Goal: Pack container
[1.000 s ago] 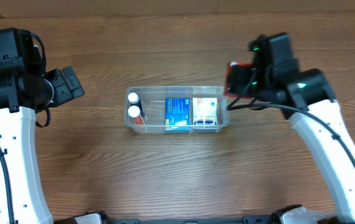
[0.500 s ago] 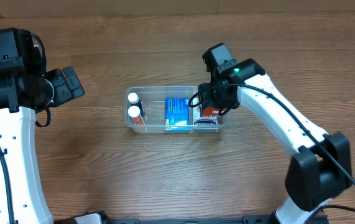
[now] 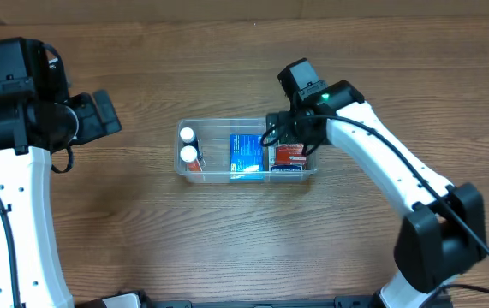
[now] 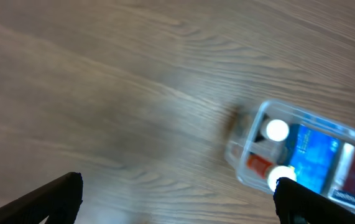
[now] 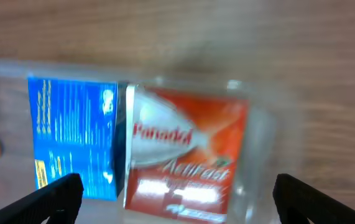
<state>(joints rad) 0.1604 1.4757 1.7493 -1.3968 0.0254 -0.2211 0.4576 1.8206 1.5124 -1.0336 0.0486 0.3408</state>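
- Right gripper is wide open and holds nothing; the red Panadol box lies directly beneath it, inside the container.
- Left of that gripper are the blue box and two white-capped bottles (far end).
- Left gripper is open and empty, with the container ahead-right of it.
- Packing looks nearly finished; probably only the retreat is left.

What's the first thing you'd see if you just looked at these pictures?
A bright red Panadol box lies at the right end of the clear container in the middle of the wooden table, right beside a blue box. The right arm hangs just above it, fingers spread wide. At the container's left end stand two small white-capped bottles.
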